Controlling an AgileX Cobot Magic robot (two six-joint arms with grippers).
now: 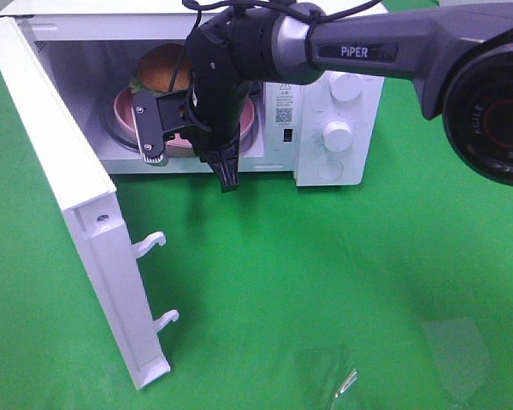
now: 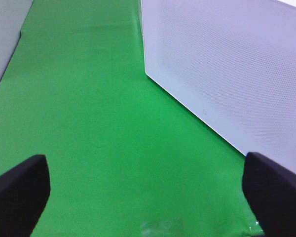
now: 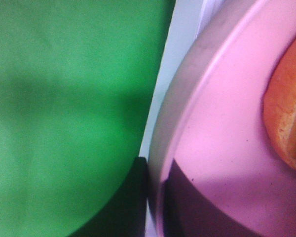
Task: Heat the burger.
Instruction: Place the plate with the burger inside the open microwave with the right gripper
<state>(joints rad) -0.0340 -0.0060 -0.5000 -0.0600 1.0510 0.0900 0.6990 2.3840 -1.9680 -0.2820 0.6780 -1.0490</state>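
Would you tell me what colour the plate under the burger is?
Pink; the plate shows best in the right wrist view.

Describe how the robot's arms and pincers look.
The right arm has a grey link marked PiPER, a black wrist, black cables and a round black joint lettered AGILE. The left pincer has blocky black fingers.

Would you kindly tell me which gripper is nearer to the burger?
Right. The right gripper is shut on the rim of the pink plate, beside the burger inside the microwave. The left gripper hangs open over the green cloth, outside by the door.
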